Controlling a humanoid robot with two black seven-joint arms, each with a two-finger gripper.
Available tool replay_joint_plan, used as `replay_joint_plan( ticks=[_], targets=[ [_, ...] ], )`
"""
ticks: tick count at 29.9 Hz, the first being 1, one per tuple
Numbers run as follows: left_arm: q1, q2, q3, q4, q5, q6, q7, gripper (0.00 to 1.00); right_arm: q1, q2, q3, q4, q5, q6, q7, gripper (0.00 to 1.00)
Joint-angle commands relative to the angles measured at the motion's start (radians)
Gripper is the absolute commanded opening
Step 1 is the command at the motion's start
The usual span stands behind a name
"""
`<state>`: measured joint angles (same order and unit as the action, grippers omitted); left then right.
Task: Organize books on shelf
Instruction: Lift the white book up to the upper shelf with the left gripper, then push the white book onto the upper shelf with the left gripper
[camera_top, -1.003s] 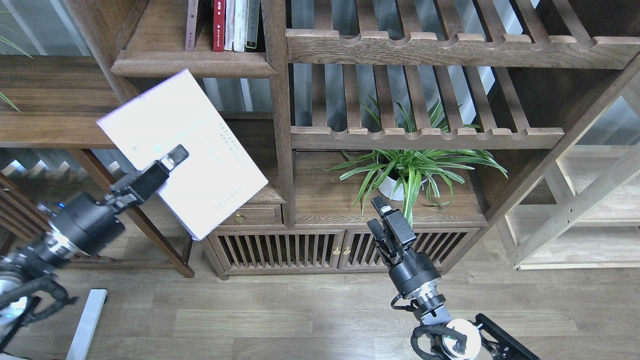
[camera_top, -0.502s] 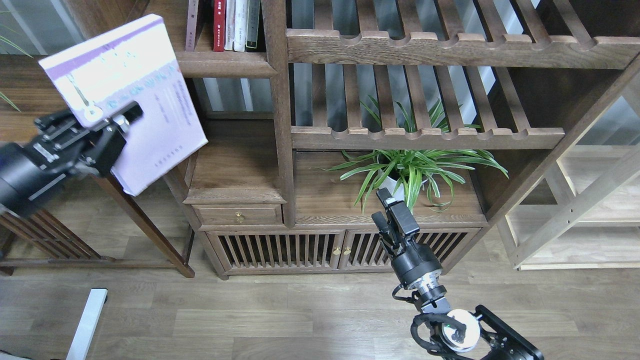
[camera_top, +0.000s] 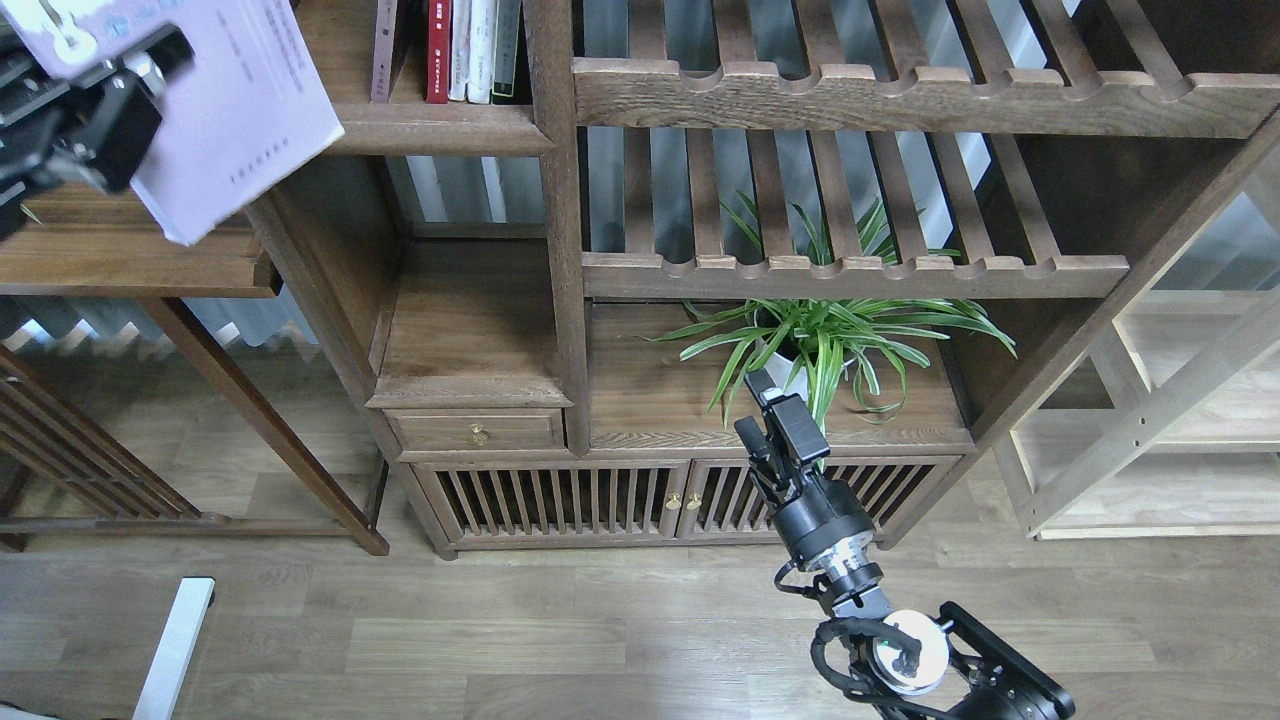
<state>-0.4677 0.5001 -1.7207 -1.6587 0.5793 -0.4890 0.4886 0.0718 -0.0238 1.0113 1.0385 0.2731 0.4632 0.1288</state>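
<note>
My left gripper (camera_top: 120, 85) is clenched on the pale lavender book (camera_top: 225, 95) at the upper left of the view, one finger lying across the cover near its upper left part, the book tilted with its lower corner hanging down over the edge of the brown desk (camera_top: 130, 262) on the left. The book sits just left of the dark-brown shelf (camera_top: 440, 128), its right edge overlapping the shelf's front left end. On that shelf, to the right of the held book, a row of books stands upright: a maroon book (camera_top: 383, 50) leaning slightly, a red book (camera_top: 437, 50), and pale ones beside it. My right gripper (camera_top: 768, 420) hangs low in the centre, well apart from the books, in front of the potted plant (camera_top: 820, 335); it is parted.
</note>
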Motion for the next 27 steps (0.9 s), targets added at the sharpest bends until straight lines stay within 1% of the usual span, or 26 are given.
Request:
replay_joint_plan(
  ticks=[1,7,14,18,24,27],
  targets=[
    [-0.051,0.003,0.004,0.028,0.007,0.000,0.000,0.02,-0.001,-0.001,0.000,0.002,0.002,0.002,0.000,1.00],
    [-0.112,0.006,0.023,0.053,0.007,0.070,0.000,0.02,-0.001,0.001,0.000,0.003,0.002,0.003,0.000,1.00],
    [-0.190,0.008,0.050,0.083,0.008,0.177,0.000,0.02,-0.001,0.018,-0.003,0.003,0.002,0.003,0.002,1.00],
    [-0.250,0.018,0.075,0.131,0.008,0.211,0.000,0.02,-0.001,0.024,-0.010,0.003,0.002,0.003,0.002,1.00],
    [-0.334,0.044,0.153,0.197,0.007,0.271,0.000,0.02,-0.001,0.024,-0.011,0.006,0.000,0.003,0.000,1.00],
    [-0.382,0.044,0.202,0.244,0.007,0.279,0.000,0.02,-0.001,0.024,-0.011,0.006,0.000,0.003,0.002,1.00]
  ],
)
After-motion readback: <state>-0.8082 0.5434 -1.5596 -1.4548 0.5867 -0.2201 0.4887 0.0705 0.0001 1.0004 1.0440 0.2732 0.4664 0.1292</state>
